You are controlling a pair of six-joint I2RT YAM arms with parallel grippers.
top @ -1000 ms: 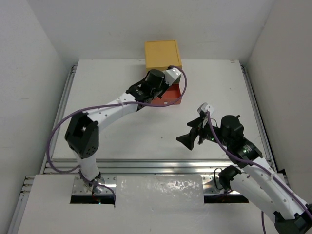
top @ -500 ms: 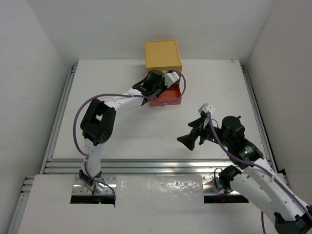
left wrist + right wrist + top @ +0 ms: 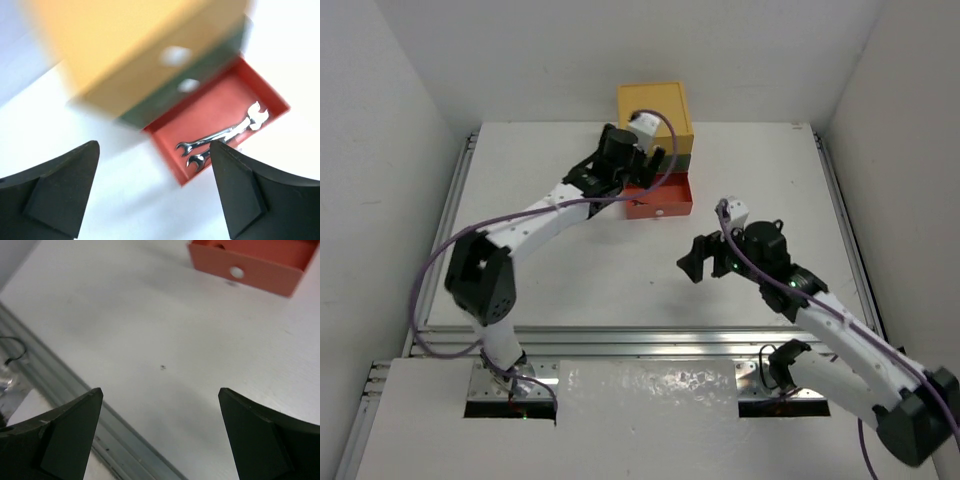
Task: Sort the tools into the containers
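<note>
The two shiny silver wrenches (image 3: 220,136) are lying side by side inside the red-orange bottom drawer (image 3: 220,102). This drawer is sticking out from the small boxy chest (image 3: 655,110), so tools can go in from above. The green middle drawer (image 3: 155,105) and the yellow top drawer (image 3: 125,55) are sitting pushed in, and each one is showing a white knob.

The left gripper (image 3: 155,145) is hanging just above the open drawer and looking down into it. Its two black fingers are standing wide apart, and nothing is sitting between them. I think it is holding nothing because the wrenches are resting in their drawer.

The right gripper (image 3: 160,390) is hanging over the white table (image 3: 570,270), apart from the chest. It is pointing toward the front of the red-orange drawer, where the round white knob (image 3: 236,273) is showing. Its fingers are spread wide too, with nothing in them. I think it is keeping to its own side so the two arms are not bumping.

The red-orange drawer is probably needing a push to close it next.
</note>
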